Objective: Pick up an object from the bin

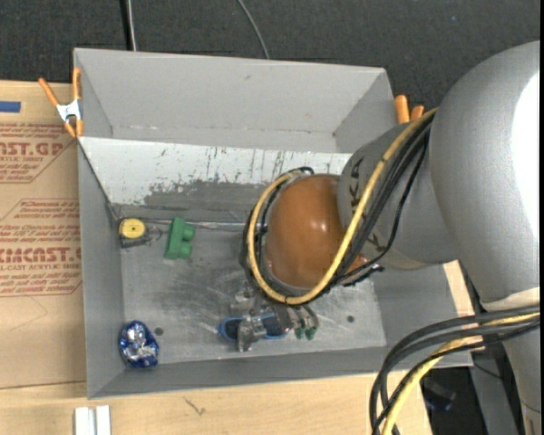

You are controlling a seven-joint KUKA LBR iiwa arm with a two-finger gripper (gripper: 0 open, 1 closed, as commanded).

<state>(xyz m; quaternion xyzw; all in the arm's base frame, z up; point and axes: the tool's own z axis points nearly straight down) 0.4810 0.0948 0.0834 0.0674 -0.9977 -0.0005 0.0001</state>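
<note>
My gripper (257, 314) is low over the bin floor near the front wall, under the arm's orange cover. A small blue thing (265, 331) lies right at its tip; whether it is gripped I cannot tell. A small dark green piece (306, 333) lies just to the right of it.
A green block (179, 238) and a yellow round thing (132, 230) lie at the back left of the bin floor. A blue and white crumpled ball (138, 344) sits in the front left corner. The arm covers the right part of the bin.
</note>
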